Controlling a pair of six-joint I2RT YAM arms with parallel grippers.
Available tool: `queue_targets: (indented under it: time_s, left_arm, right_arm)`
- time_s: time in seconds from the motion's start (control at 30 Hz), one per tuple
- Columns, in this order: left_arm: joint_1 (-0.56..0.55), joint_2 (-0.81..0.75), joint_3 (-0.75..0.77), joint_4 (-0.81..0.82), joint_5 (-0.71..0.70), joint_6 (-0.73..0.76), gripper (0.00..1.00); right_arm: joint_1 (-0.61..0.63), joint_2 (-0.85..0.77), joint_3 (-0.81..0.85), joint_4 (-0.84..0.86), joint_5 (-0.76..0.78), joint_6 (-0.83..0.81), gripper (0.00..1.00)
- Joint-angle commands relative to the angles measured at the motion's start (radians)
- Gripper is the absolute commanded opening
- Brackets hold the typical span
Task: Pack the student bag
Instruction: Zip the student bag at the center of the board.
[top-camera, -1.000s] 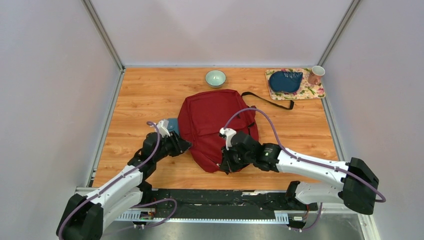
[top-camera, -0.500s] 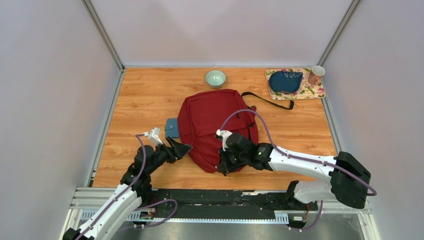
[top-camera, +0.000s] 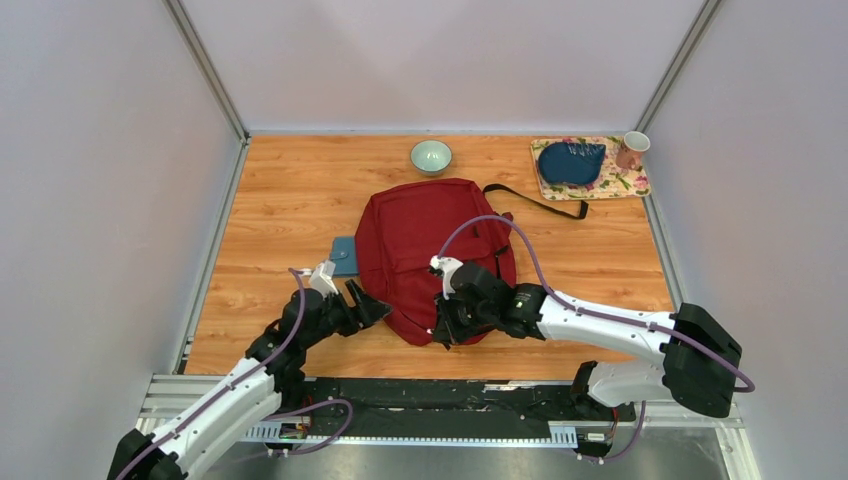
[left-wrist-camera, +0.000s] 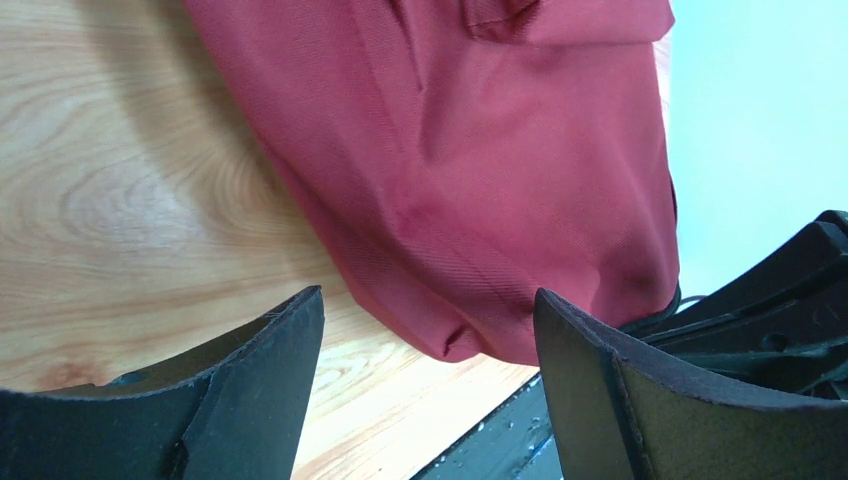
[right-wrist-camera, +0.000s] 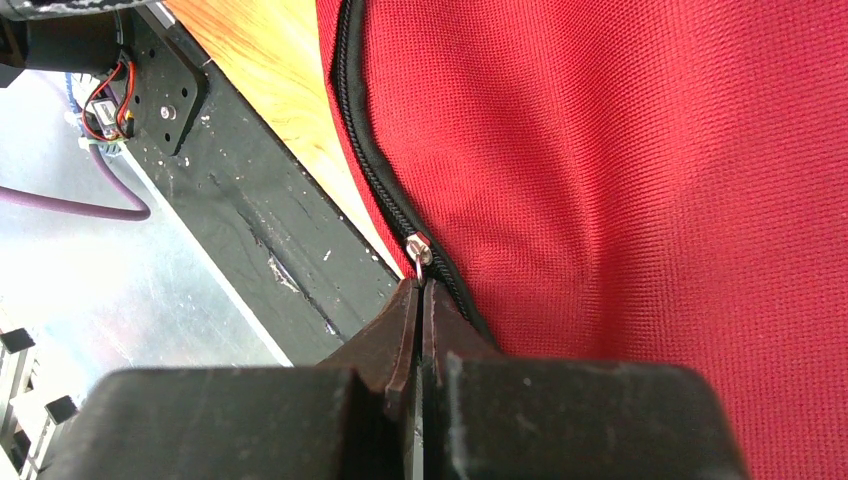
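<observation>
We see right gripper (right-wrist-camera: 418, 295) pinched on student bag (top-camera: 420, 235) zipper pull (right-wrist-camera: 420, 247), tab mostly hidden; left gripper (left-wrist-camera: 428, 305) wide, empty.

No writing, label, brand or number is legible anywhere.

A wooden bench (top-camera: 280, 200) is being shown across the middle of the top view. A pale green bowl (top-camera: 431, 157) is being carried upright on it at the upper centre. At the upper right, a floral mat (top-camera: 622, 184) is being partly covered by a dark blue pouch (top-camera: 570, 162), and a pink mug (top-camera: 631, 150) is being kept upright at the mat's upper right corner. Left of centre, a small flat blue item (top-camera: 343, 256) is being seen lying on the wood.
</observation>
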Motion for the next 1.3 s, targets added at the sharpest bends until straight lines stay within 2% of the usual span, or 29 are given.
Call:
queue_targets:
  time_s: [0.0, 0.37, 0.73, 0.77, 0.8, 0.87, 0.9, 1.0, 1.1, 1.17, 1.27]
  left_arm:
    - [-0.045, 0.025, 0.067, 0.021, -0.057, -0.011, 0.84]
    - [-0.234, 0.128, 0.142, 0.023, -0.189, 0.004, 0.84]
    - [-0.320, 0.303, 0.161, 0.242, -0.226, -0.022, 0.82]
    - [-0.324, 0.321, 0.162, 0.253, -0.227, -0.021, 0.78]
    - [-0.326, 0.326, 0.162, 0.260, -0.236, -0.019, 0.64]
    - [-0.331, 0.323, 0.156, 0.254, -0.250, -0.013, 0.46]
    - [-0.329, 0.312, 0.152, 0.244, -0.276, -0.010, 0.26]
    - [-0.329, 0.237, 0.130, 0.167, -0.363, -0.004, 0.00]
    - [-0.329, 0.124, 0.107, 0.063, -0.463, 0.015, 0.00]
    - [-0.329, 0.012, 0.089, -0.079, -0.547, 0.036, 0.00]
    - [-0.328, -0.071, 0.067, -0.137, -0.591, 0.038, 0.00]
  right_arm:
    - [0.003, -0.029, 0.034, 0.028, 0.028, -0.009, 0.00]
    - [0.003, -0.047, 0.037, 0.021, 0.025, -0.018, 0.00]
    - [0.003, -0.036, 0.031, 0.028, -0.019, -0.022, 0.00]
    - [0.003, -0.036, 0.029, 0.030, -0.027, -0.022, 0.00]
    - [0.003, -0.036, 0.028, 0.028, -0.028, -0.023, 0.00]
    - [0.003, -0.043, 0.026, 0.024, -0.024, -0.025, 0.00]
    - [0.003, -0.043, 0.023, 0.019, -0.021, -0.025, 0.00]
    - [0.003, -0.064, 0.016, -0.007, 0.004, -0.031, 0.00]
    - [0.002, -0.095, -0.001, -0.027, 0.014, -0.046, 0.00]
    - [0.002, -0.122, -0.018, -0.050, 0.030, -0.057, 0.00]
    - [0.000, -0.142, -0.027, -0.070, 0.042, -0.063, 0.00]
